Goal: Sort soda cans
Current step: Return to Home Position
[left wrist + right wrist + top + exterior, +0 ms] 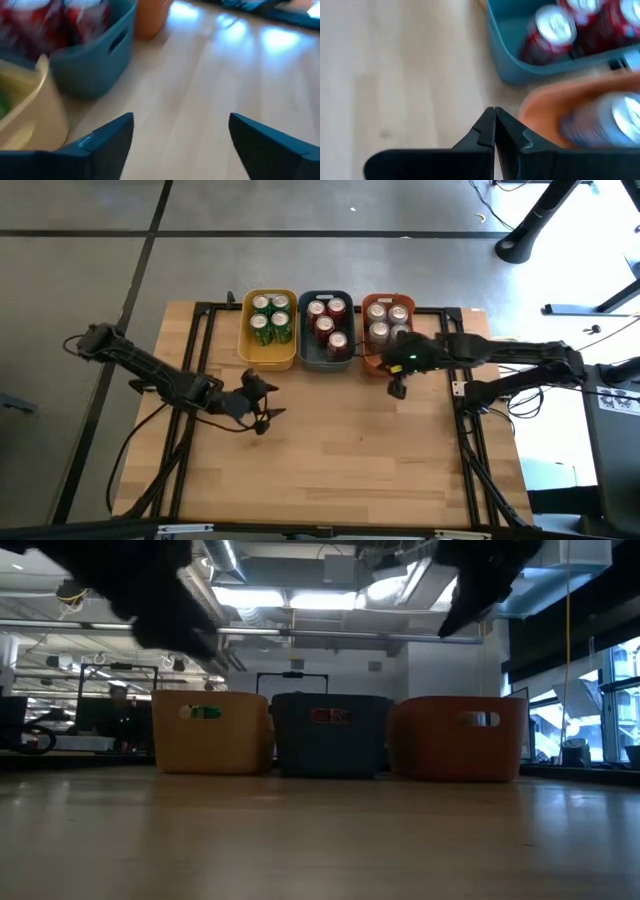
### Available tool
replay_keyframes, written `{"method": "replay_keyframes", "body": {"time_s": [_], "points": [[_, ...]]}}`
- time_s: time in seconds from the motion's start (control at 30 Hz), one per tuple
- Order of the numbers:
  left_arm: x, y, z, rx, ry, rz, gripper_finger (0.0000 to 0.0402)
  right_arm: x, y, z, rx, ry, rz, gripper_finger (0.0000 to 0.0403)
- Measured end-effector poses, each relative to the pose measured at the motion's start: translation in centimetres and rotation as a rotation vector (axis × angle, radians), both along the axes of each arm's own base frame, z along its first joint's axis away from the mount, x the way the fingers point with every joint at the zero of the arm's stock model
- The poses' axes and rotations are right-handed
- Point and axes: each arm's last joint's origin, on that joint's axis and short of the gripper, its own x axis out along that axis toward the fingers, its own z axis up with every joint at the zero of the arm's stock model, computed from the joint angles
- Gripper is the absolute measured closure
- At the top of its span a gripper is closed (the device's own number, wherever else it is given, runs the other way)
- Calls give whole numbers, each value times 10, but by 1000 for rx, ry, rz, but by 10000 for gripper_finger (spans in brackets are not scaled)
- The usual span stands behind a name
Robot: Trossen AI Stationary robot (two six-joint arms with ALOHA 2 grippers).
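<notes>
A bare wooden table [350, 460] fills the near ground, and everything here is placed from the blue bin [303, 330], which stands at the middle of the table's far edge. Nearer than the blue bin and off to its left, the left gripper [264, 416] hovers over bare wood with its fingers [107, 142] spread wide and nothing between them. Closer to the blue bin, just off its right front corner, the right gripper [397, 388] hangs with its fingers [487, 131] pressed together, pinching nothing. The blue bin holds four red soda cans [328, 322], standing upright with silver tops. A yellow bin [270, 362] touches its left side and holds four green soda cans [270, 318]. An orange bin [388, 298] stands just beside its right side and holds silver-grey soda cans [388, 320], partly hidden by the right arm. Lettering on the cans is too blurred to read. Beyond the blue bin, ceiling lights [330, 600] glow in the room.
</notes>
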Motion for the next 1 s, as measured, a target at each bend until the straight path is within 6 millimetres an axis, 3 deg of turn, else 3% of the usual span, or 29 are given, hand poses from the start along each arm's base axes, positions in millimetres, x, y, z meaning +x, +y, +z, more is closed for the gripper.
{"method": "replay_keyframes", "body": {"time_s": [0.1, 0.2, 0.33, 0.4, 0.63, 0.8, 1.0], "points": [[11, 11, 10, 27, -67, -100, 135, -14, 4, -1, 33, -173, 75, 396], [17, 28, 15, 47, -95, -182, 218, -30, 7, -3, 49, -306, 140, 396], [14, 50, 27, 52, -146, -246, 341, -52, 10, -10, 51, -464, 168, 396], [9, 55, 34, 83, -174, -262, 384, -62, 11, -16, 63, -543, 162, 396], [-20, 56, 58, 172, -312, -332, 379, -95, 15, -43, 77, -721, 168, 396], [-40, 57, 35, 190, -349, -336, 399, -109, 16, -55, 75, -852, 169, 396], [-73, 56, 18, 183, -470, -335, 392, -120, 17, -69, 67, -890, 170, 396]]}}
